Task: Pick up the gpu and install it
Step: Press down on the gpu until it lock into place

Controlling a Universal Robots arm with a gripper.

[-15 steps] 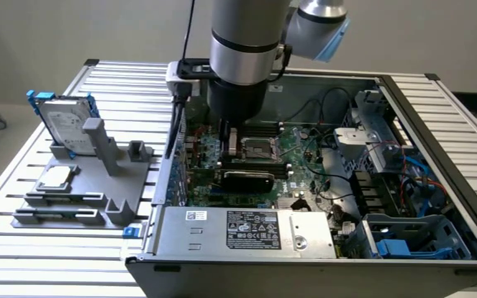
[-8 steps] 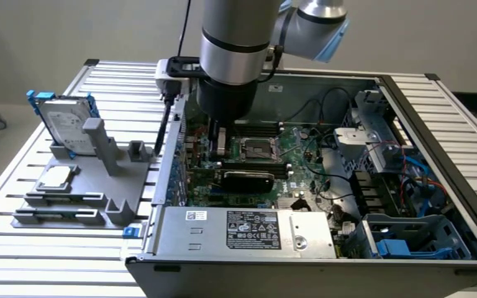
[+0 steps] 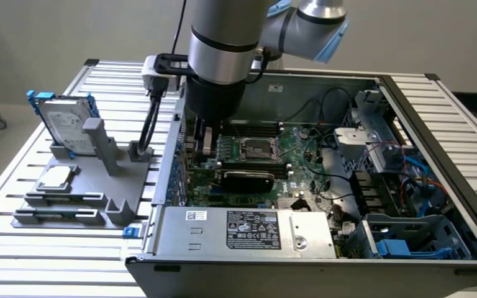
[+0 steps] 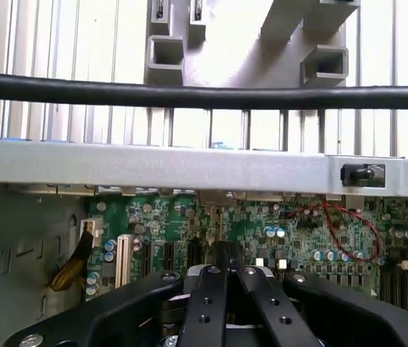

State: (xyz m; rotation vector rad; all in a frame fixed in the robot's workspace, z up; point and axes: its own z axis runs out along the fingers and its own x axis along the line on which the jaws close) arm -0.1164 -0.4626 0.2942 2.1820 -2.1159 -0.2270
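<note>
One pincer (image 3: 207,146), its fingers pressed together with nothing between them, hangs inside the open computer case (image 3: 305,93). The gpu (image 3: 248,180) sits on the green motherboard (image 3: 307,175), next to the CPU socket (image 3: 259,148), just beside the pincer.

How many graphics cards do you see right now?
1. The graphics card sits inside the computer case, on the green board beside the processor socket. The arm may hide others.
</note>
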